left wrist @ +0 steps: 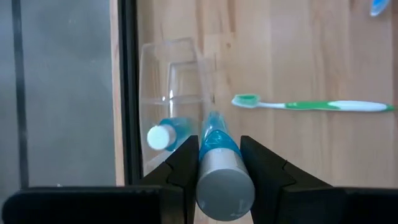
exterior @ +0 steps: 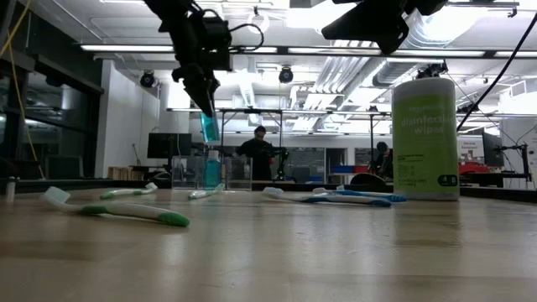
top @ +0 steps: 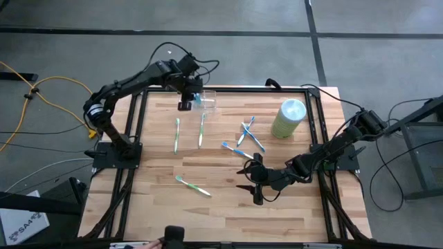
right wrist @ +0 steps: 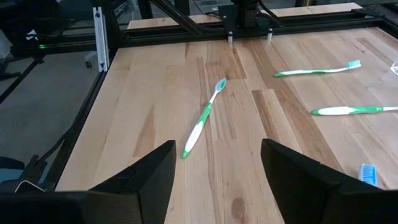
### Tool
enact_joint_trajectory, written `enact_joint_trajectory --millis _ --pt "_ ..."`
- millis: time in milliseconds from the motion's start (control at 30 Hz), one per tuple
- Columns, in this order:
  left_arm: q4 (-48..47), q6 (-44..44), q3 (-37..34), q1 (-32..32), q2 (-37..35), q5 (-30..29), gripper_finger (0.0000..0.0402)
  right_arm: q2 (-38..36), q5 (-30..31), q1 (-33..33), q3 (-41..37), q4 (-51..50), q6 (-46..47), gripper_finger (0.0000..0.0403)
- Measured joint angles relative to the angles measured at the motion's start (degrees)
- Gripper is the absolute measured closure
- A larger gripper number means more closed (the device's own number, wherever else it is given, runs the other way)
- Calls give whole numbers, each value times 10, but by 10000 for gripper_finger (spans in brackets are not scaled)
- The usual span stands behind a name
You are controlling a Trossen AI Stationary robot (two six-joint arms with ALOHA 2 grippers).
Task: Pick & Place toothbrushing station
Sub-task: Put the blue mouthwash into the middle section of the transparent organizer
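Your left gripper [left wrist: 214, 163] pinches a small blue bottle [left wrist: 217, 158] upright above the clear holder [top: 206, 101] at the worktop's [top: 228, 207] far edge, where 1 small blue bottle [left wrist: 166, 134] already stands, while your right gripper [top: 250, 184] hangs spread near the front edge.

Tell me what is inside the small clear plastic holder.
One small blue bottle stands inside the clear plastic holder. The left gripper holds a second small blue bottle above it. The holder's base is hidden behind the fingers.
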Motion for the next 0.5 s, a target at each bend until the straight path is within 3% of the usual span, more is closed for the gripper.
enact_joint_trajectory --millis 500 --pt "31 25 0 30 55 10 313 0 0 0 0 -1 0 176"
